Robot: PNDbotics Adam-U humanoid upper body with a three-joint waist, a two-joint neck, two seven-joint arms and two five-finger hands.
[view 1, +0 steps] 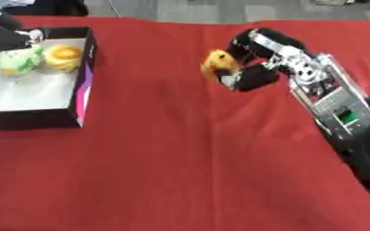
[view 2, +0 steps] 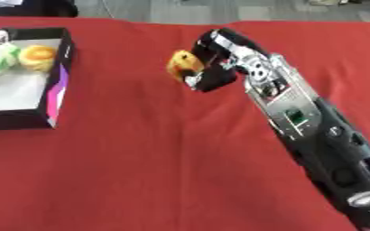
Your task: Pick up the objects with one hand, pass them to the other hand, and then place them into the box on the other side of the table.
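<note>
Right hand (view 1: 251, 61) clamped on yellow toy (view 1: 217, 63) mid-table; two toys (view 1: 38, 57) already in box (view 1: 84, 85), handover left.

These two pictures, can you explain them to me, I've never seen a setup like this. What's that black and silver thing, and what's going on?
Both pictures come from one stereo camera in a humanoid robot's head, looking down at a table with a red cloth; the left eye view and right eye view show the same moment. The black and silver thing is the robot's right arm, ending in its right hand, whose fingers curl around a small yellow-orange object, held above the cloth. At the left sits a black box with a white floor, holding a green-and-white object and a yellow one. The left hand shows dark at the box's far corner; its fingers cannot be made out.
</note>
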